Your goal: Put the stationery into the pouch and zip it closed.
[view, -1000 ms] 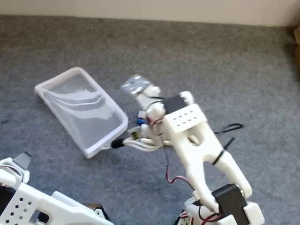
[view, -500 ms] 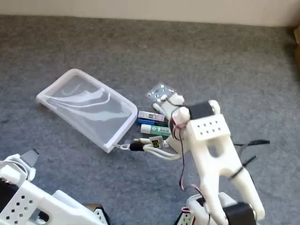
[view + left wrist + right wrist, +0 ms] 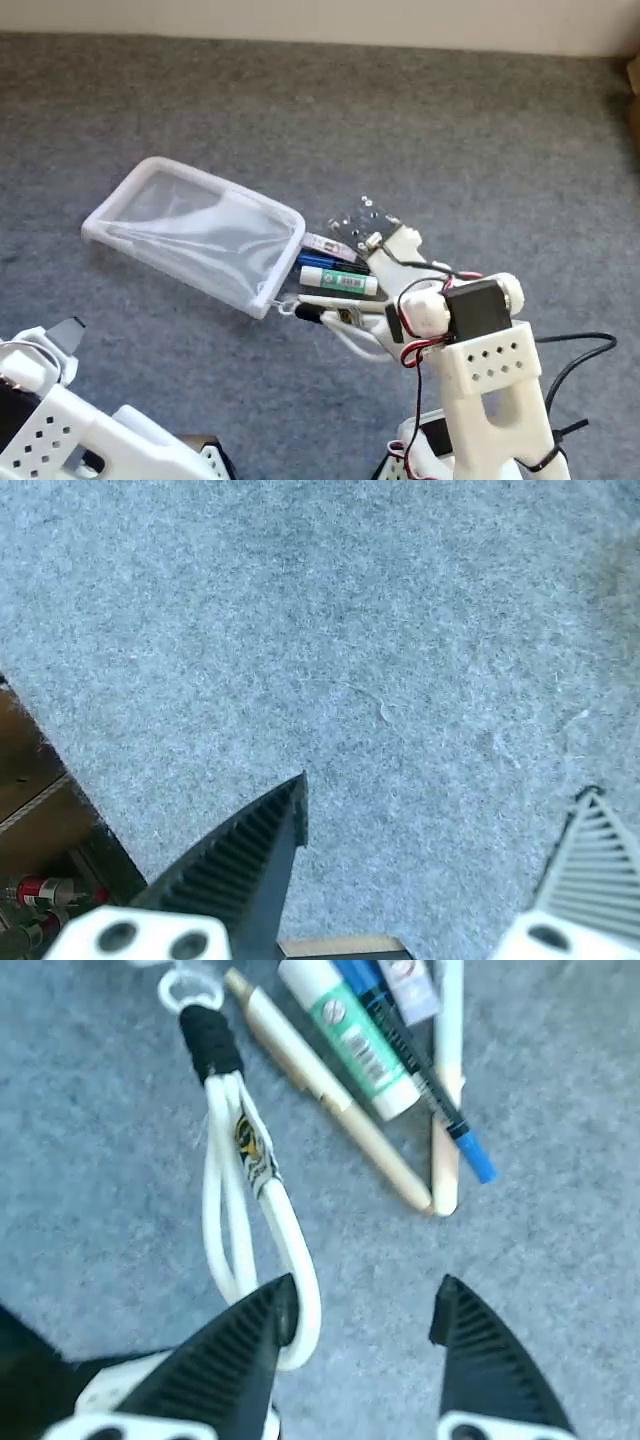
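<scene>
Pouch (image 3: 195,232) beside stationery (image 3: 338,281), right gripper (image 3: 366,1285) parted at white cord (image 3: 250,1155), left gripper (image 3: 446,786) wide over carpet (image 3: 400,630).

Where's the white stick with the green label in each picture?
High view: the white stick lies just right of the pouch.
Right wrist view: the white stick lies between the beige pen and the blue pen, beyond the right claw.
Left wrist view: this camera looks at grey carpet under the left claw.
Shared landmark: the white cord with the black end, beside the stick.
</scene>
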Robot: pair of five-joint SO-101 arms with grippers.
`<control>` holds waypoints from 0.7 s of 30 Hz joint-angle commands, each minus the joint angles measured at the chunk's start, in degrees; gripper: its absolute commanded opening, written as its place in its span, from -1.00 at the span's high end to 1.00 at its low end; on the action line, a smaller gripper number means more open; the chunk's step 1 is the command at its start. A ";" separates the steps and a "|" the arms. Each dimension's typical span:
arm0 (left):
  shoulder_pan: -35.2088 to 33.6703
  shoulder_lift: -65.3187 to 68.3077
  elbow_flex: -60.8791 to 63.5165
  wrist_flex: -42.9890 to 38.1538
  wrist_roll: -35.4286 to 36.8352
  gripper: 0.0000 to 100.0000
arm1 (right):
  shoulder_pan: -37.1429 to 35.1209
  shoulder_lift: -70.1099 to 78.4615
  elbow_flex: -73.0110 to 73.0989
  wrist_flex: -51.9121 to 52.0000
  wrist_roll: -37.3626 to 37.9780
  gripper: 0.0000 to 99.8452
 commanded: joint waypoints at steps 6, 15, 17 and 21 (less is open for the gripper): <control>1.10 -0.31 -0.40 -0.79 0.53 0.26 | -8.13 1.36 5.49 -0.40 -5.45 0.38; 1.10 -0.31 -0.40 -0.79 0.53 0.26 | -11.30 1.89 6.37 -9.89 -15.38 0.38; 1.10 -0.31 -0.40 -0.79 0.35 0.26 | -8.22 1.89 6.37 -10.33 -15.38 0.38; 1.10 -0.31 -0.40 -0.79 0.44 0.26 | -8.40 1.89 6.37 -4.18 -15.65 0.38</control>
